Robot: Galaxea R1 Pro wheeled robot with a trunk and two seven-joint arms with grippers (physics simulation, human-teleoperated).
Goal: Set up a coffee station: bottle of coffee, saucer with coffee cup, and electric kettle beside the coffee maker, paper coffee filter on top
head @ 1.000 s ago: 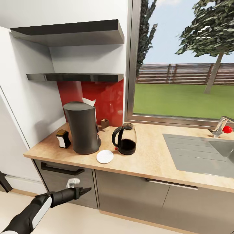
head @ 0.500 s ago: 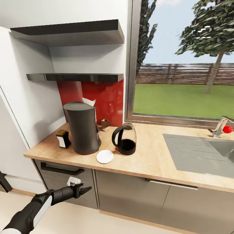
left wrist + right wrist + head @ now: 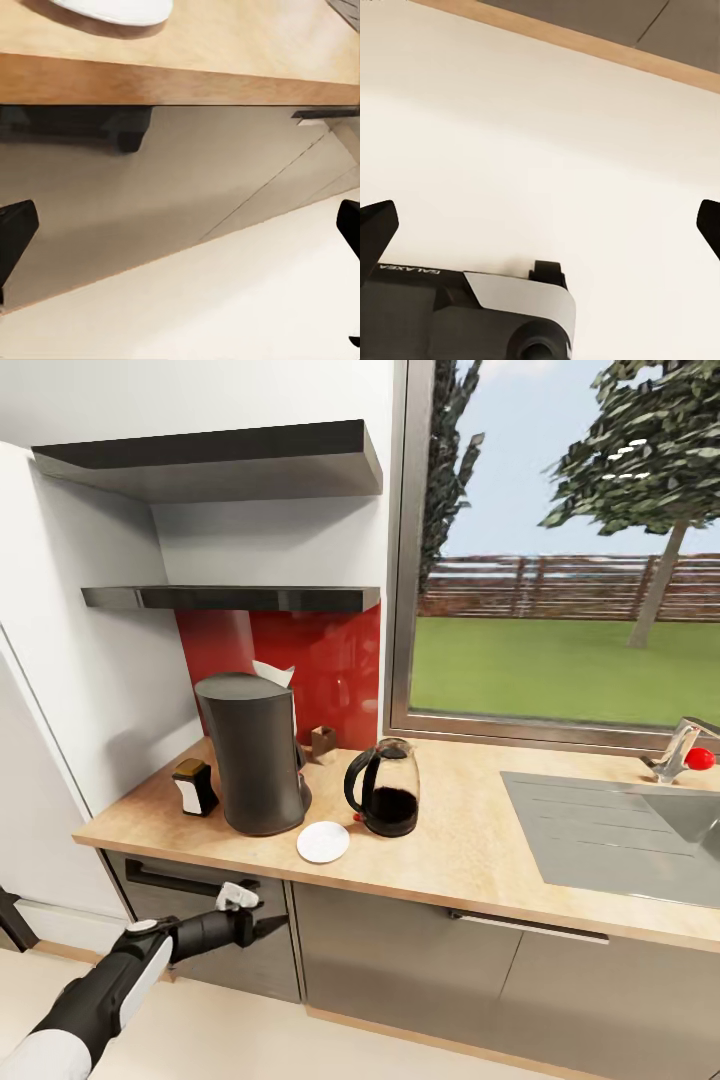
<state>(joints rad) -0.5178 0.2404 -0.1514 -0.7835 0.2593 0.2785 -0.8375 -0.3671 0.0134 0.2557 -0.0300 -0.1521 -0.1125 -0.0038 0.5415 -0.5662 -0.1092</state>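
Left gripper, jaws apparently spread (nothing held), sits at 7 o'clock below the countertop; raising it risks striking the edge.

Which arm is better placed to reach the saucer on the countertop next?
Left, likely: the left gripper hovers just below the countertop edge near the saucer, while the right gripper faces the floor.
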